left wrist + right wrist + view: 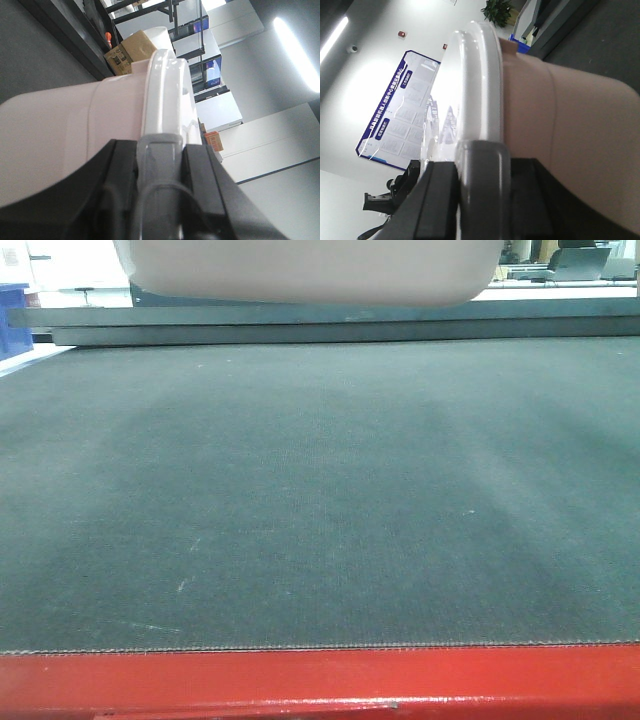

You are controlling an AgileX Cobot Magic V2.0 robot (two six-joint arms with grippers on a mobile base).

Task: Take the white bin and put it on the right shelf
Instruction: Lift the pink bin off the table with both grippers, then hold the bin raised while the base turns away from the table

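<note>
Held between the left tool (160, 155) and right tool (482, 172), each clamped on a grey rim handle (481, 150), the large pale pinkish-white rounded plastic bin (310, 270) hangs above the dark-matted table (320, 500) (stiff, slick and bulky, so those handles look the surest hold).

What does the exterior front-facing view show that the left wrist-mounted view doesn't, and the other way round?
Only the front-facing view shows the table's red front edge, a blue bin at far left, and the rounded underside of the white bin at the top of the picture.

Only the left wrist view shows the black fingers of the left gripper on either side of the grey handle at the bin's rim, the white lid, and a cardboard box beyond.

Both show the white bin itself.
</note>
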